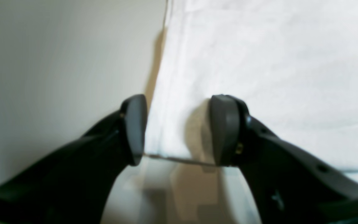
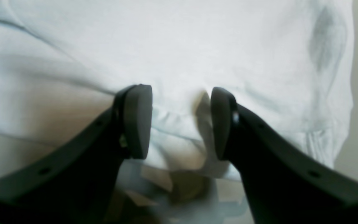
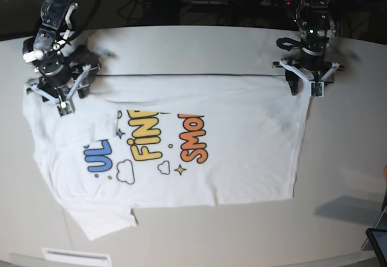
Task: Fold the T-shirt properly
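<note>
The white T-shirt lies flat on the table with its print up, showing blue, yellow and orange letters. One sleeve is folded in near its top left. My left gripper hovers at the shirt's top right corner. In the left wrist view it is open and straddles the hem edge of the T-shirt, one finger over bare table. My right gripper is at the shirt's left end. In the right wrist view it is open, with rumpled cloth of the T-shirt under and between its fingers.
The pale table extends to the right of the shirt and in front of it. A dark device corner sits at the bottom right. A white label lies at the front edge. Cables run behind the table's far edge.
</note>
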Motion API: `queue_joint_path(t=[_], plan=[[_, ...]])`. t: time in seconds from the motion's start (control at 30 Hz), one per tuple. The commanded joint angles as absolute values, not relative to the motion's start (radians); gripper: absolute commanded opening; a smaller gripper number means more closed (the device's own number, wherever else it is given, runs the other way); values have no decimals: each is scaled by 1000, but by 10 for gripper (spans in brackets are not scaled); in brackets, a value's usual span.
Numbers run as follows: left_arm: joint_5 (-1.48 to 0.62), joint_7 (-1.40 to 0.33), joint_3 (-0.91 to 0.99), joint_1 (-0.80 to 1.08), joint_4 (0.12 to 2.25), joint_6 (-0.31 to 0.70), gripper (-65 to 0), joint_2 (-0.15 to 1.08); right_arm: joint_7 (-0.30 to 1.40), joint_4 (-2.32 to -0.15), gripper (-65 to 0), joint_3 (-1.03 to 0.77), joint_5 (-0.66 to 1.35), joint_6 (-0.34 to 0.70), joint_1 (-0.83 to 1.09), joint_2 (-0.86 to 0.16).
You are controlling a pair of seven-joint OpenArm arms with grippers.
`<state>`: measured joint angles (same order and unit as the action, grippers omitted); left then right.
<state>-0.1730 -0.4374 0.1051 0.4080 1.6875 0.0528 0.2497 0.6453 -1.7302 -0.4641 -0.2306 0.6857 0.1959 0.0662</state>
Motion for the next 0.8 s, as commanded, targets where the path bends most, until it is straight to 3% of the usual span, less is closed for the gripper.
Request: queue_joint_path(t=[0.0,0.77], plan=[[-162,-446,113,423,1713,45,-341,260,705,-1735,-351,-467,-274,698,223,64],[-162,-444,116,487,1773,42,-341,262,705,-1821,-351,-461,-274,698,283,85]])
